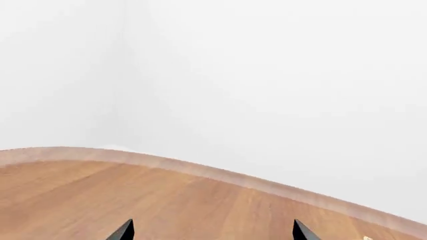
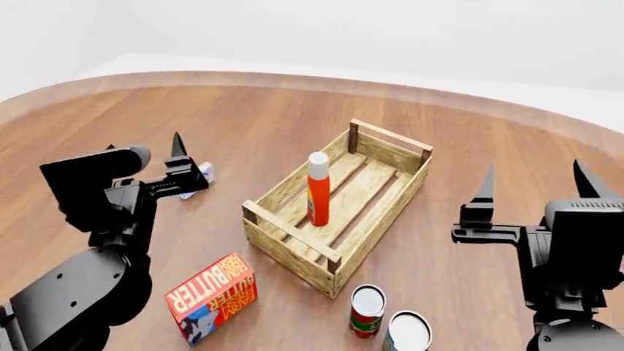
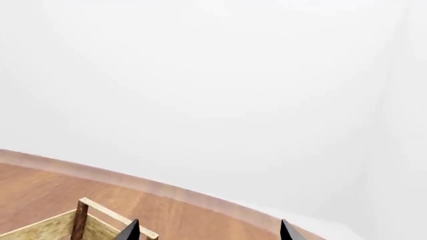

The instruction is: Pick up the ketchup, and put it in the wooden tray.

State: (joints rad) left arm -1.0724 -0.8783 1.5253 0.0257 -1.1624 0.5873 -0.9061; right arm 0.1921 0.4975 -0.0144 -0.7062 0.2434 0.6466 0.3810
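The ketchup [image 2: 318, 189], an orange-red bottle with a white cap, stands upright inside the wooden tray [image 2: 289, 243], near its middle. My left gripper [image 2: 146, 150] is open and empty, above the table left of the tray. In the left wrist view [image 1: 213, 231] its tips are wide apart over bare wood. My right gripper [image 2: 534, 179] is open and empty, right of the tray. In the right wrist view [image 3: 209, 231] a tray corner [image 3: 81, 220] shows by one fingertip.
A red-and-yellow butter box [image 2: 212, 296] lies in front of the tray on the left. Two tin cans [image 2: 367, 308] [image 2: 408, 333] stand by the tray's near corner. A small white object [image 2: 202, 174] lies beside my left gripper. The wooden table's [image 2: 292, 117] edge runs nearly straight behind.
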